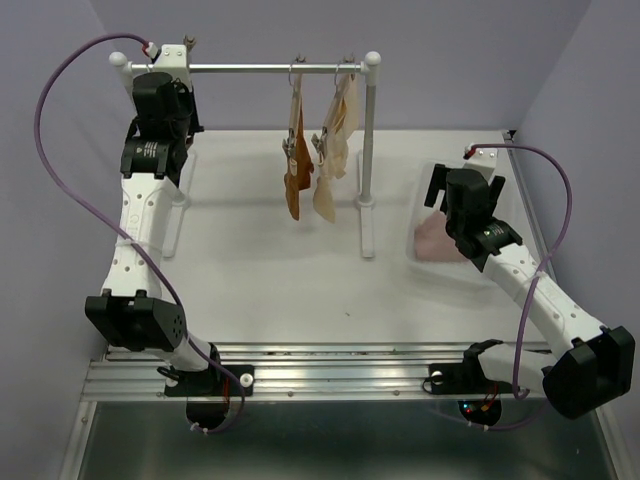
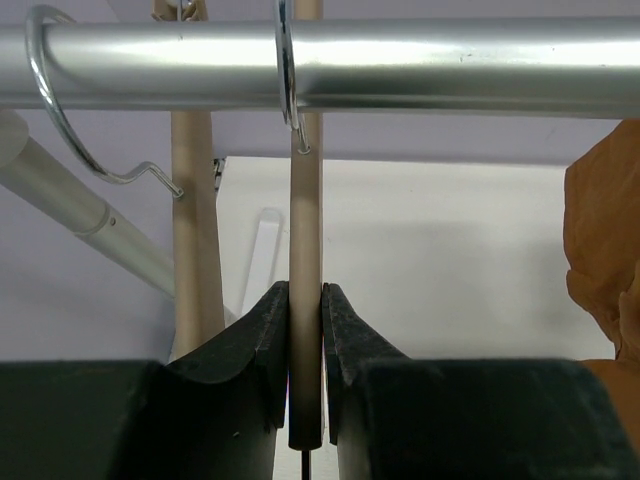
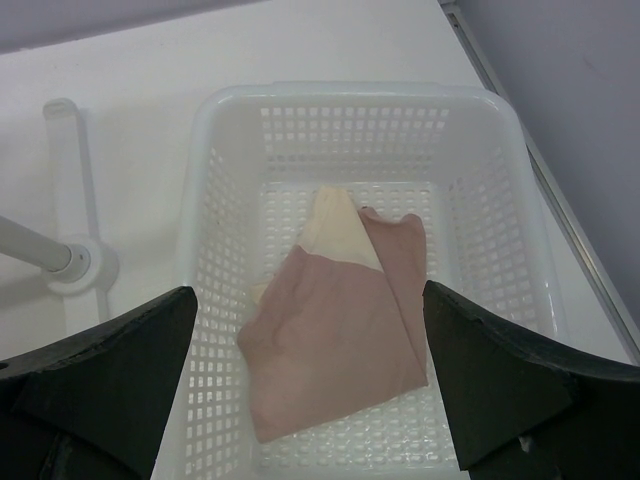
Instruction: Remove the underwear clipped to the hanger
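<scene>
Left hand (image 2: 305, 300): closed narrow on the wooden bar of a bare hanger (image 2: 305, 220), up at the left end of the rail (image 2: 450, 65). The hanger's hook is over the rail. No fabric is in this hand.

Right hand (image 3: 308, 300): spread wide and holding nothing, hovering over the white basket (image 3: 350, 100) at the right side of the tabletop (image 1: 260, 270).

Location of the underwear:
- The pink briefs (image 3: 330, 340) lie crumpled in the basket with the pale lining turned up, directly under the right hand.
- The rust-brown briefs (image 1: 295, 185) and the beige briefs (image 1: 340, 125) hang side by side from their own hangers near the right end of the rail, well clear of the tabletop.

Deciding relation: both hanging pieces have their long axis vertical and are seen nearly edge-on from above. From the left hand they lie to the right along the rail. The rust-brown piece comes first and shows at the right edge of the left wrist view. From the right hand they lie up and to the left, with the rail's upright post between.

I judge the left hand better placed for height. For sideways reach I cannot separate the two.

Condition: thin, limp fabric, folded and puckered where the clips (image 1: 289, 150) bite. The clips are too small for me to read their grip.
</scene>
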Controlling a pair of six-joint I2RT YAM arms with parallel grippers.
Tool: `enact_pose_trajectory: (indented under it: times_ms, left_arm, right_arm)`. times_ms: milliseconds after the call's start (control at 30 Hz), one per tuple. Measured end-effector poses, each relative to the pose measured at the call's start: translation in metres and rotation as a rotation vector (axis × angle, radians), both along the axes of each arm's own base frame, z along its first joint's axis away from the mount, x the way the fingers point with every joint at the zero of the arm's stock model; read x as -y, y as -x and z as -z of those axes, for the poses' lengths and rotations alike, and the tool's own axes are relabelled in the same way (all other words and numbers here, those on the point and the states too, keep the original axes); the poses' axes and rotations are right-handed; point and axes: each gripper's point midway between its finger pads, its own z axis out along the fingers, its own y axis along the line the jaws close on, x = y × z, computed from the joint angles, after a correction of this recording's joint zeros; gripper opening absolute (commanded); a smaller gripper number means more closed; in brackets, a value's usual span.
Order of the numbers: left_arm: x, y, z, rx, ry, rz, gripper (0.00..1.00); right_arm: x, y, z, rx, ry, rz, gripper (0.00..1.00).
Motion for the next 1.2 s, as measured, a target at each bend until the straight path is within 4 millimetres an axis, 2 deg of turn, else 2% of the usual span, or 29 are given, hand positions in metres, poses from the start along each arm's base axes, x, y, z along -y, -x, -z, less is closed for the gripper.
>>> enact_pose_trajectory:
  times_ms: [400,600,667,700,767,800,1000,1100,1200]
  left_arm:
    - [-0.005,-0.022,0.017,-0.046,-0.009,0.012,0.00]
    - [-0.006,-0.024,0.023,-0.062,-0.005,0.014,0.00]
    - [-0.006,-0.024,0.025,-0.064,-0.001,0.013,0.11]
    - [-0.006,-0.025,0.027,-0.065,0.003,0.012,0.21]
    - [-0.006,-0.025,0.028,-0.066,0.006,0.011,0.36]
    - [-0.006,-0.025,0.028,-0.066,0.010,0.010,0.48]
    - [-0.004,-0.020,0.023,-0.057,0.037,0.010,0.64]
    - [-0.003,-0.013,0.011,-0.030,0.051,0.012,0.71]
    - [-0.002,0.000,-0.008,0.015,0.065,0.011,0.74]
  right_arm:
    - [0.000,-0.002,-0.001,0.009,0.008,-0.005,1.00]
    - [0.000,-0.001,0.002,0.001,0.017,-0.008,1.00]
    - [0.000,-0.001,0.002,0.000,0.020,-0.009,1.00]
    - [0.000,-0.001,0.002,0.000,0.020,-0.009,1.00]
    - [0.000,-0.001,0.002,0.000,0.019,-0.009,1.00]
    - [0.000,-0.001,0.002,0.000,0.019,-0.011,1.00]
    - [-0.003,-0.002,0.002,0.000,0.013,-0.024,1.00]
    - [-0.005,-0.003,0.002,0.001,0.007,-0.036,1.00]
    - [-0.007,-0.003,0.002,0.002,0.001,-0.048,1.00]
